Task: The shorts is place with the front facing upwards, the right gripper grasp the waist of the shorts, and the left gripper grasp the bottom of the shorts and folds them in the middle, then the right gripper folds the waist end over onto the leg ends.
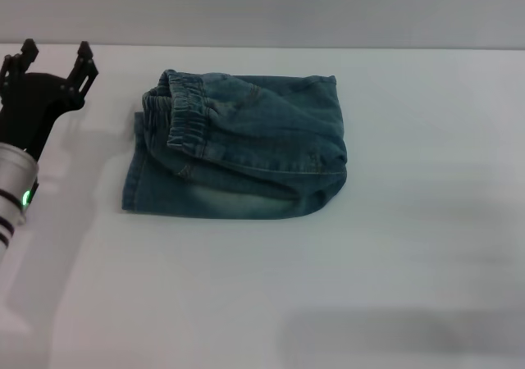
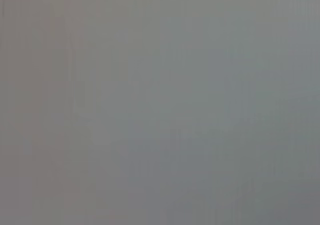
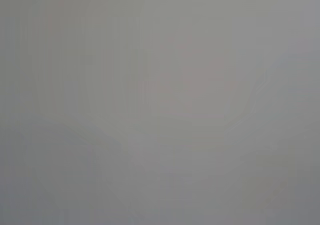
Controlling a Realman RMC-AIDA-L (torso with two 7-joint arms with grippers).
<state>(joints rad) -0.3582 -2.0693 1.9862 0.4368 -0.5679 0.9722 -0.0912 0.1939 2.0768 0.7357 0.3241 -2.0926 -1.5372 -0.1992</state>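
Denim shorts (image 1: 246, 152): folded on white tabletop (image 1: 410, 221); waist (image 1: 182, 111) on top.
Left claw (image 1: 56, 56): spread, empty, well apart.
Right claw: unseen.
Wrist views: blank.

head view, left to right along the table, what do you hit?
left gripper, open and off the cloth → waist band, folded over on top at the left side → rest of the shorts → bare table. Right gripper isn't in this view.
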